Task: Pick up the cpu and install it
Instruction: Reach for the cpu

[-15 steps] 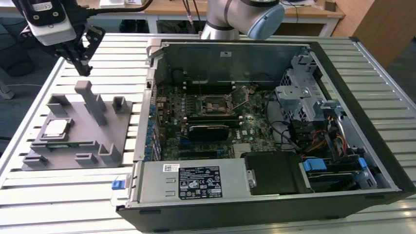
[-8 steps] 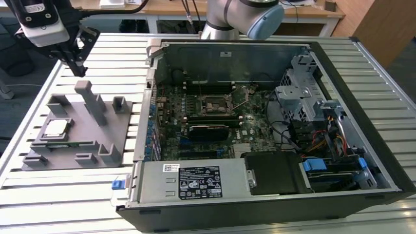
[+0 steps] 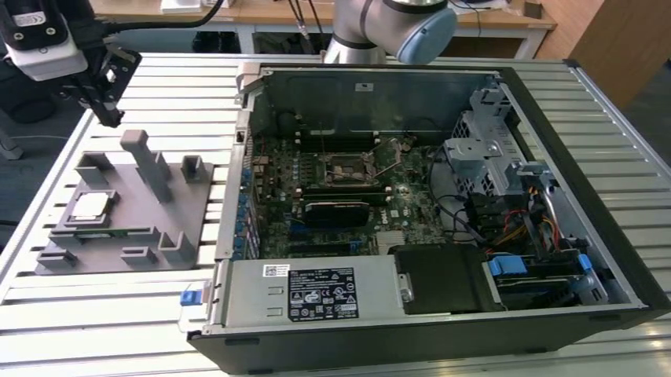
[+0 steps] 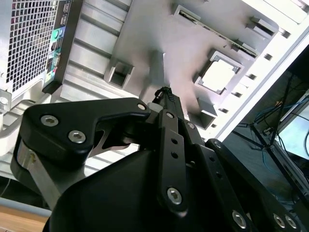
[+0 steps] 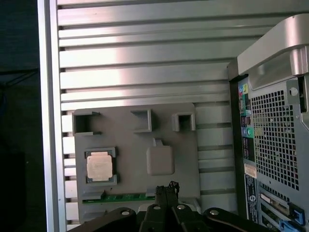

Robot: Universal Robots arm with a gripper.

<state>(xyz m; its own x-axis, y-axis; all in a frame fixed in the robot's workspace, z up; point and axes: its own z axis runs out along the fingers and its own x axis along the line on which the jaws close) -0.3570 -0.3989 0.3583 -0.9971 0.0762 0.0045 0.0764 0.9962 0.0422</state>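
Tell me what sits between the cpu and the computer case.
In the first wrist view, a raised grey block on the fixture plate, then bare table slats, lie between the cpu and the computer case.

hand [image 5: 167,188] — rear cut off at the edge

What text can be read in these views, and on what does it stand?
No text is legible.
Black label on the power supply: print too small to read.
White sticker beside it: too small to read.
Stickers on the case rear, in the first wrist view: too small to read.
cpu top: no print can be made out.
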